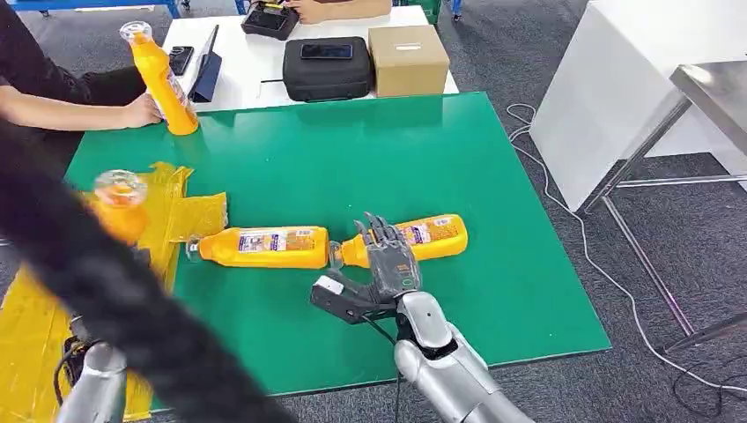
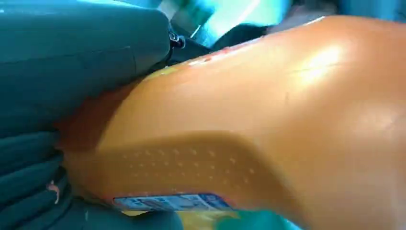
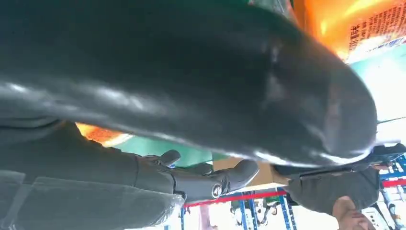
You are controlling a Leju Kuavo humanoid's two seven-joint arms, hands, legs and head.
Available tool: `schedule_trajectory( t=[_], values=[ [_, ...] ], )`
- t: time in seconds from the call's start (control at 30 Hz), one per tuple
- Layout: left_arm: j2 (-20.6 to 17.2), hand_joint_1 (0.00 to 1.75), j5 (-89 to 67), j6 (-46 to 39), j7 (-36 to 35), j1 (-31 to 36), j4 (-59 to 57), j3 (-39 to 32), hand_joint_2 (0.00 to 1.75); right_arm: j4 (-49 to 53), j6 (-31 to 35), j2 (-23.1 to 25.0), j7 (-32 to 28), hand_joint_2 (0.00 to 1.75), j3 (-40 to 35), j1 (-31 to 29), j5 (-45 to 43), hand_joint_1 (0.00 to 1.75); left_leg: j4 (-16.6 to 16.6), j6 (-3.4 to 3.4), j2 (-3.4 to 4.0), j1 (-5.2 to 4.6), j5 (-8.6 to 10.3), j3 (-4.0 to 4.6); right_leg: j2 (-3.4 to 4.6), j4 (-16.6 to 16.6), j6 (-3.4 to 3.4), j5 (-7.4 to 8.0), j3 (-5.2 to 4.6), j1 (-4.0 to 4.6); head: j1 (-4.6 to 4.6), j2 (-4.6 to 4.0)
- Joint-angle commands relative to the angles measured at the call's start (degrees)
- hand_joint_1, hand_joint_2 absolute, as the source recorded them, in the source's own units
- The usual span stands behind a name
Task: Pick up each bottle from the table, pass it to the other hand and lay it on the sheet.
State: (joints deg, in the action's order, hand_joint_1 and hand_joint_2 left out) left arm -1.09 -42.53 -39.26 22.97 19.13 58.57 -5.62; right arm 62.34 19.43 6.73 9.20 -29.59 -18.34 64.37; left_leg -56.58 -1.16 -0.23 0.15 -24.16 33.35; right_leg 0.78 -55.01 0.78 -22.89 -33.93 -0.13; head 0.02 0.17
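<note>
Reaching over the green table (image 1: pixel 528 264), the robot's right hand (image 1: pixel 388 260) hangs with its fingers spread and its thumb out to the side, holding nothing, right above the neck end of a bottle lying on its side (image 1: pixel 423 236). I can't tell whether the fingertips touch it yet. A second lying bottle (image 1: pixel 264 247) rests just beside that one, its cap pointing toward the yellow sheet (image 1: pixel 198 216) at the table's left edge.

Over on that side, the left hand (image 2: pixel 43 143) grips an orange bottle (image 1: pixel 119 207), held up over the sheet; the left wrist view shows the plastic pressed close against the grey cover and thumb. A dark blurred shape crosses the front of the head view there, so the fingers themselves are hidden.

At the far edge, a person's hand (image 1: pixel 141 112) steadies another bottle standing upright (image 1: pixel 161 79).

To my eye two steps overlap: the left hand has yet to lay its bottle down on the sheet, and the right is lining up the next pick. That pick calls for lowering the hand and closing around the body near the neck.
</note>
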Motion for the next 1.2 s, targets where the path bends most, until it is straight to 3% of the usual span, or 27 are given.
schedule_trajectory(
  t=[0.03,0.27,0.63,0.67,0.7,1.07,1.2],
  values=[
    [1.05,1.75,-25.68,-0.74,1.5,2.7,-14.81,-15.24,1.75,-7.88,1.93,-1.83,-2.6,0.0,-1.55,-5.36,-4.28,0.0,0.1,0.02,0.05,-0.04,-0.05,-0.2,0.0,0.07,0.02,-0.05,0.18,-0.04,0.0,0.02],
    [1.17,1.75,-37.11,-0.74,-1.1,1.76,-13.96,-17.23,1.75,-11.34,3.12,-1.69,-3.21,0.0,-3.66,-8.0,-6.03,0.0,0.1,0.06,-0.07,-0.03,-0.07,-0.25,-0.14,0.08,0.01,-0.1,0.24,-0.02,0.0,0.0],
    [-2.87,1.71,-45.36,-0.74,-10.54,1.99,-21.0,-9.18,1.75,-10.5,3.04,-2.45,-2.92,0.0,-5.29,-7.52,-7.46,0.0,0.11,0.05,-0.02,-0.02,-0.08,-0.22,-0.09,0.08,0.01,-0.1,0.23,-0.01,0.0,0.0],
    [-3.97,0.1,-47.07,-0.74,-11.94,2.36,-22.78,-6.36,1.75,-10.25,3.15,-2.67,-2.97,0.0,-5.41,-7.29,-7.55,0.0,0.08,0.04,-0.01,-0.02,-0.06,-0.16,-0.08,0.06,0.01,-0.08,0.17,-0.02,0.0,0.0],
    [-4.38,0.0,-47.26,-0.74,-12.23,2.27,-22.78,-4.93,0.0,-10.11,3.21,-2.7,-2.92,0.0,-5.45,-7.22,-7.54,0.0,0.1,0.06,-0.02,-0.01,-0.08,-0.24,-0.1,0.08,0.01,-0.1,0.25,-0.01,0.0,0.0],
    [-4.39,0.0,-40.71,-0.74,-5.58,-0.15,-19.1,-5.86,0.0,-10.64,3.35,-3.4,-2.76,0.0,-5.84,-7.83,-7.45,0.0,0.08,0.03,-0.02,-0.03,-0.05,-0.23,-0.09,0.07,0.01,-0.06,0.25,-0.03,-0.02,0.0],
    [-1.15,0.0,-37.24,-0.74,3.33,-2.15,-12.77,-14.25,0.0,-10.48,4.0,-4.05,-2.66,0.0,-5.75,-7.95,-7.35,0.0,0.07,0.03,-0.01,-0.01,-0.12,-0.3,-0.11,0.07,0.03,-0.11,0.36,-0.03,0.0,0.0]
  ],
)
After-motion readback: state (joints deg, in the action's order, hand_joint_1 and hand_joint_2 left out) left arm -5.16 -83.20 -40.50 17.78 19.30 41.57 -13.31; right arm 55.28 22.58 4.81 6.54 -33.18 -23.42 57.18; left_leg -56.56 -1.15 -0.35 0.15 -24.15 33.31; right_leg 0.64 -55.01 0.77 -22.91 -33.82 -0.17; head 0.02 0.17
